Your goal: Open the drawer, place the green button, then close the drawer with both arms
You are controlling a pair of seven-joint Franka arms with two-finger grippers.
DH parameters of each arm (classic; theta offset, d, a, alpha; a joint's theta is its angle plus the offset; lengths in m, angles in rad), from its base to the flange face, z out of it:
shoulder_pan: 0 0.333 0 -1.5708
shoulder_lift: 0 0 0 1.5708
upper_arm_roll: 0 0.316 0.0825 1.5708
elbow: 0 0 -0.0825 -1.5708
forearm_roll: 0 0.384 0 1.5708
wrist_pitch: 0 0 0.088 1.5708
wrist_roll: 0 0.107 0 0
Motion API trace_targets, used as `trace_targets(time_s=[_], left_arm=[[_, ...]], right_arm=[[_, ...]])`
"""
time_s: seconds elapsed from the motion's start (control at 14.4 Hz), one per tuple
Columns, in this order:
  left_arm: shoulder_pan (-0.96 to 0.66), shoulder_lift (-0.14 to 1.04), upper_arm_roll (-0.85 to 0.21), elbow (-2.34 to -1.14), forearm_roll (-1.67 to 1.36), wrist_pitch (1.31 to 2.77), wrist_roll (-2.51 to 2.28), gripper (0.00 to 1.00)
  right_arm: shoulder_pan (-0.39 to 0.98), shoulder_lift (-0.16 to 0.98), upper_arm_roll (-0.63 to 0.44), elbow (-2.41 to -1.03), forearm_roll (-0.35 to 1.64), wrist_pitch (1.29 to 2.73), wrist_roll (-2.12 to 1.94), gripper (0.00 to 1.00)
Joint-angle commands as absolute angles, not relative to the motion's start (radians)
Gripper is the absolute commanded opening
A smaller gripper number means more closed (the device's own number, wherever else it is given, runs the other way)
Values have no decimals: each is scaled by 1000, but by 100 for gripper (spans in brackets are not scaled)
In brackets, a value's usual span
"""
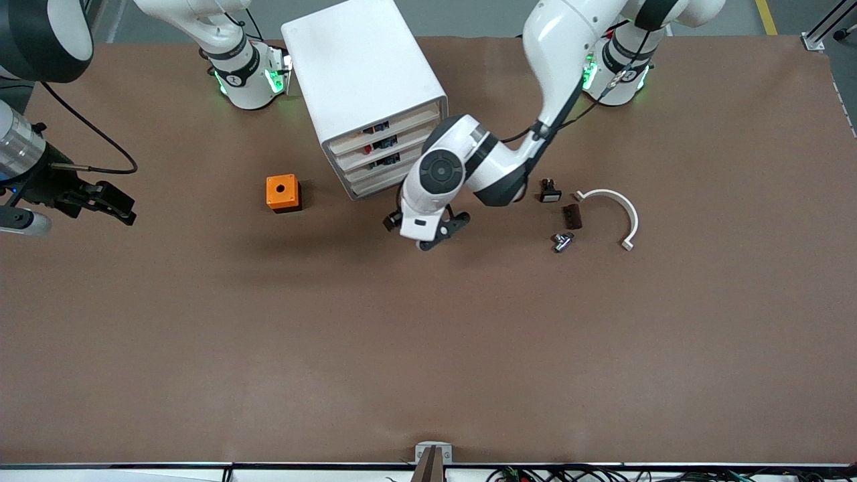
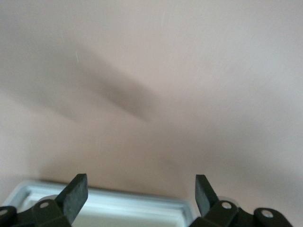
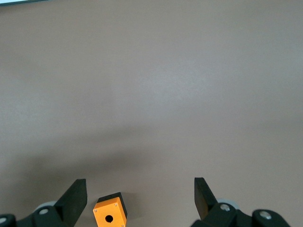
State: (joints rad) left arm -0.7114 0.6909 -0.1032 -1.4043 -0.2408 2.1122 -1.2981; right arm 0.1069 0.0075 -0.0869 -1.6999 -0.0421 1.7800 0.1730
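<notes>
Metal fitting, nearest on tabletop. Cabinet: target drawer shut. Green button: not seen. Left tool spread wide, empty, before cabinet's lower drawers; should withdraw from cabinet. Right tool spread wide, empty, waiting.
</notes>
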Motion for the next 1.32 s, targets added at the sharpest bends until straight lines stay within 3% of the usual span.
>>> trace_targets(time_s=[0.0, 0.69, 0.97, 1.25], left_arm=[[-619, 582, -106, -1437, -178, 2057, -1247, 100], [-296, 319, -107, -1436, -137, 1657, -716, 100], [-92, 217, -114, -1439, -138, 1488, -366, 100], [-64, 123, -32, -1514, -79, 1450, -157, 100]], right_arm=[[92, -8, -75, -1709, -40, 1775, 187, 100], [81, -8, -75, -1709, -40, 1776, 176, 100], [80, -8, -75, -1707, -40, 1776, 175, 100], [80, -8, -75, -1707, -40, 1775, 175, 100]])
